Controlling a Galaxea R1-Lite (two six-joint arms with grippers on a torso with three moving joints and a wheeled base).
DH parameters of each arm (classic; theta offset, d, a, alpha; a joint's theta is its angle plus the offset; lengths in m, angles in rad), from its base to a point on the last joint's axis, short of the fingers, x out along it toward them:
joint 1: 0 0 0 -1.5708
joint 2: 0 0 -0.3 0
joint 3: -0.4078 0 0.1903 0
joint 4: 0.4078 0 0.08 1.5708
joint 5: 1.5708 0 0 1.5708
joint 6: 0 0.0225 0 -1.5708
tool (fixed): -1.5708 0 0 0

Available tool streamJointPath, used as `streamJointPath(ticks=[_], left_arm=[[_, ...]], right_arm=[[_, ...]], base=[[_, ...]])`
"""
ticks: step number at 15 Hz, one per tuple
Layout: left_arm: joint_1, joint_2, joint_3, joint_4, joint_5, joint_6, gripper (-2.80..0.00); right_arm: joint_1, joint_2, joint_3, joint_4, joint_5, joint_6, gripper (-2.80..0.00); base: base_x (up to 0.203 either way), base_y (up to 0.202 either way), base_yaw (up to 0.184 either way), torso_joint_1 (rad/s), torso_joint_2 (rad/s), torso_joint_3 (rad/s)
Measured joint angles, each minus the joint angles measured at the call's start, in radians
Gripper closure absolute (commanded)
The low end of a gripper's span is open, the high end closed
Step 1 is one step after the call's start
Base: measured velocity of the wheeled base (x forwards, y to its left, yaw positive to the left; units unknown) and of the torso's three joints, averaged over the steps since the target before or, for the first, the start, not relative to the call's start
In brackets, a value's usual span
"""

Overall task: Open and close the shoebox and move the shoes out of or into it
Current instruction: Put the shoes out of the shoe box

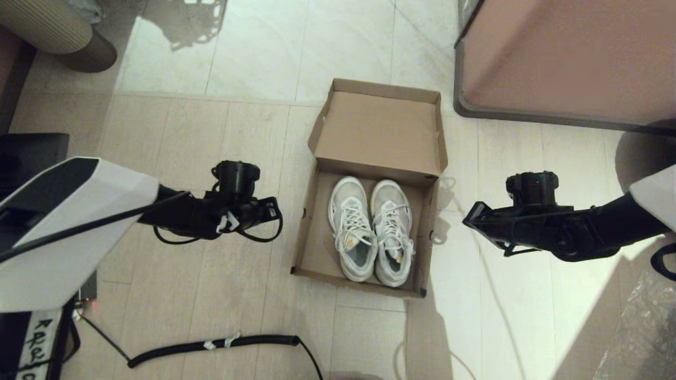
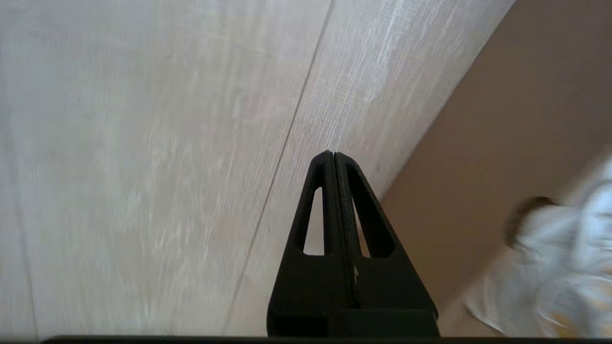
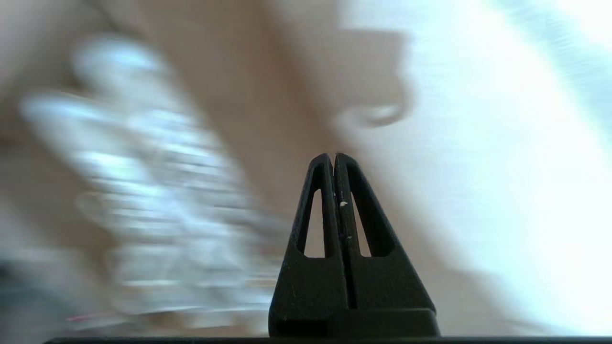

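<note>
Left gripper (image 1: 274,211): hangs above the pale floor (image 1: 222,132), pointing toward the box. In the left wrist view its fingers (image 2: 330,200) are pressed flat together with nothing between them. It touches nothing.

Shoebox (image 1: 317,253): sits on the floor between the two grippers, just beside the left gripper's tip on that gripper's right, apart from it. The lid (image 1: 377,132) is folded back and stands open on the far side. A dark tape patch marks the near right corner.

Shoes (image 1: 369,232): a white lace-up pair, lying side by side inside the box, toes toward the lid, heels toward the robot. They sit toward the box's right wall, leaving bare cardboard on the side nearer the left gripper.

Right gripper (image 1: 467,220): hangs above the floor just beside the box's right wall, pointing at it, not touching. The right wrist view shows its fingers (image 3: 351,200) closed against each other, holding nothing.

Beyond the right gripper, further off, stands a pinkish cabinet (image 1: 570,58). A coiled black cable (image 1: 211,345) lies on the floor nearer the robot than the left gripper.
</note>
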Motion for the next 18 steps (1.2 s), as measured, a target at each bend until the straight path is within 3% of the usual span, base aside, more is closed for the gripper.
streamJointPath(ticks=[1, 6, 10, 14, 18], left_arm=[[-0.004, 0.03, -0.011, -0.006, 0.007, 0.007, 0.0], [-0.036, 0.178, -0.183, 0.0, 0.096, 0.01, 0.0], [-0.092, 0.255, -0.297, 0.117, 0.108, -0.034, 0.0], [-0.15, 0.268, -0.335, 0.248, 0.11, -0.134, 0.0], [-0.145, 0.241, -0.306, 0.261, 0.146, -0.14, 0.0]], right_arm=[[0.004, 0.003, 0.022, -0.005, -0.026, -0.034, 0.0], [0.038, 0.046, 0.058, -0.065, -0.04, -0.046, 0.0], [0.081, 0.103, 0.059, -0.091, -0.072, -0.059, 0.0], [0.081, 0.102, 0.082, -0.089, -0.078, -0.1, 0.0], [0.093, 0.028, 0.082, -0.079, -0.073, -0.157, 0.0]], base=[[0.0, 0.0, 0.0, 0.0, 0.0, 0.0], [0.0, 0.0, 0.0, 0.0, 0.0, 0.0], [0.0, 0.0, 0.0, 0.0, 0.0, 0.0], [0.0, 0.0, 0.0, 0.0, 0.0, 0.0], [0.0, 0.0, 0.0, 0.0, 0.0, 0.0]])
